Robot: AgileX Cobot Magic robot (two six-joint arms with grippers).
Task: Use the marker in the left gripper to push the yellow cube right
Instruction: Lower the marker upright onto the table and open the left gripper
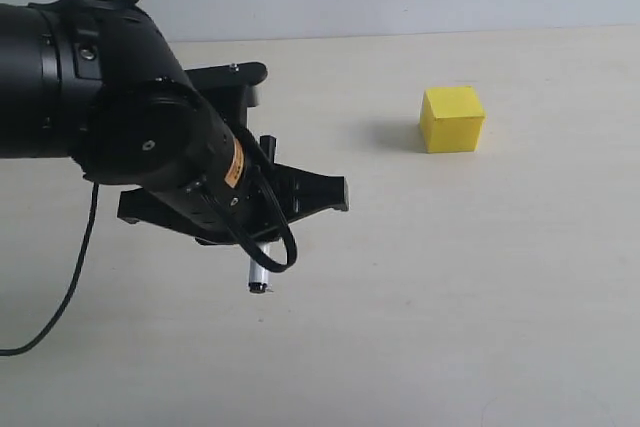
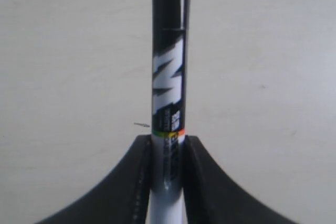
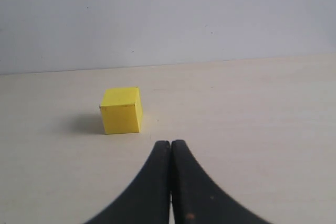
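The left gripper (image 2: 168, 148) is clamped on the marker (image 2: 168, 82) — both jaws press the white barrel, and the black end juts out beyond them. Its black arm (image 1: 90, 97) reaches in over the left side of the table (image 1: 480, 297), wrist bent over, a cable (image 1: 60, 287) looping beneath. The yellow cube (image 1: 452, 119) sits near the far edge, right of the middle, well apart from the marker. The right gripper (image 3: 170, 148) — jaws pressed together, empty — faces the cube from near it.

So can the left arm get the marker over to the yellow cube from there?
Probably yes: only bare table lies between the marker, clamped in the left end effector, and the yellow cube to its right.
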